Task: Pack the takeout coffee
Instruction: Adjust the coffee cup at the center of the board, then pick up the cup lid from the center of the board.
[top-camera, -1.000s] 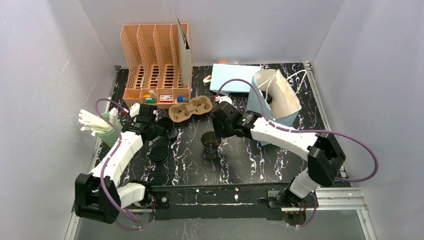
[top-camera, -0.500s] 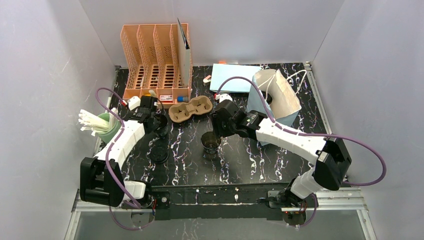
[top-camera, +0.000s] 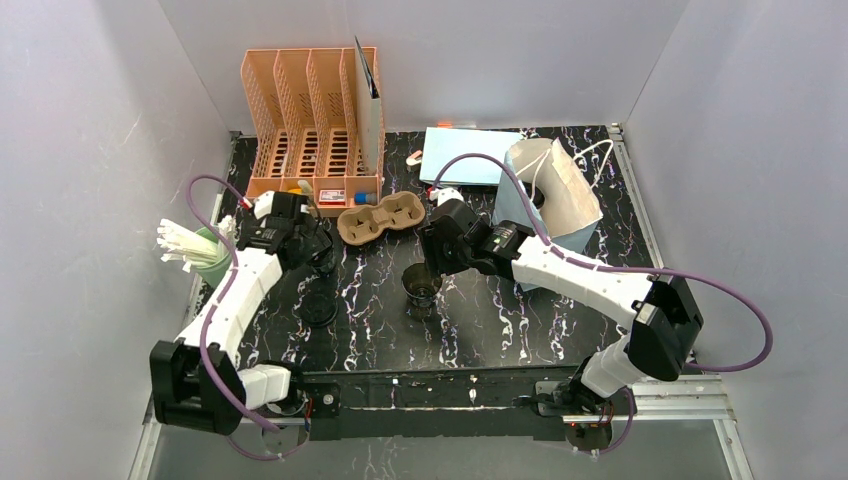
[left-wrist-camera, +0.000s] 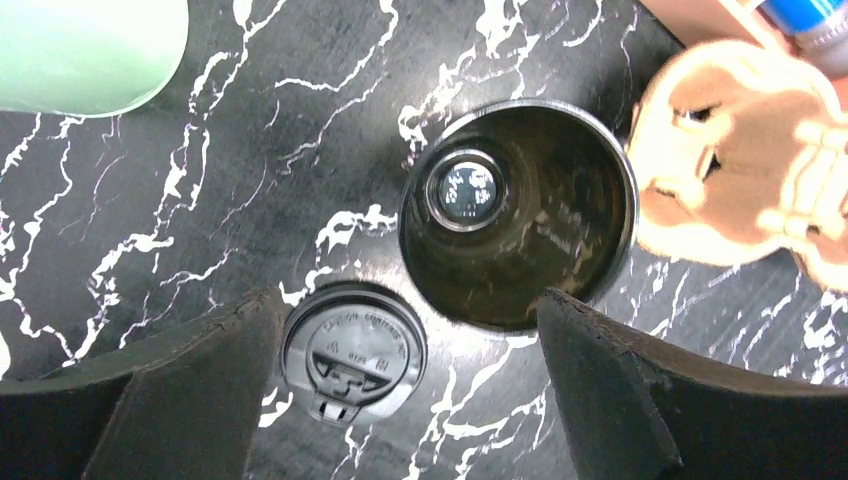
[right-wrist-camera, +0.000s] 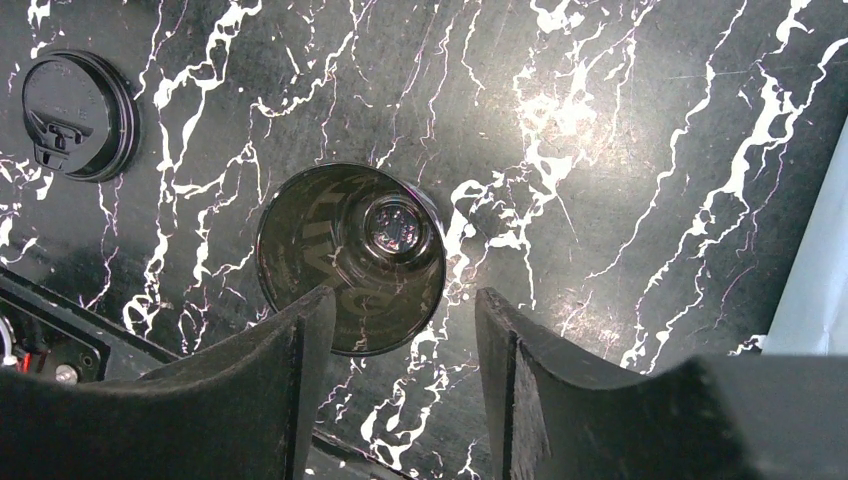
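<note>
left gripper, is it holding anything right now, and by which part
Nothing is held. The left gripper hangs wide open above the open cup; a loose lid lies nearby.

Black marbled table (top-camera: 500, 320), open cup (top-camera: 421, 287), second cup (left-wrist-camera: 517, 215), lid (top-camera: 319, 308), pulp carrier (top-camera: 380, 218)

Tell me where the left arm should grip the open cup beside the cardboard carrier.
Probably the outer wall just under the rim, from straight above: the cup stands upright and lidless under the left gripper, whose jaws are open. The carrier crowds one side, so close across the free sides.
</note>
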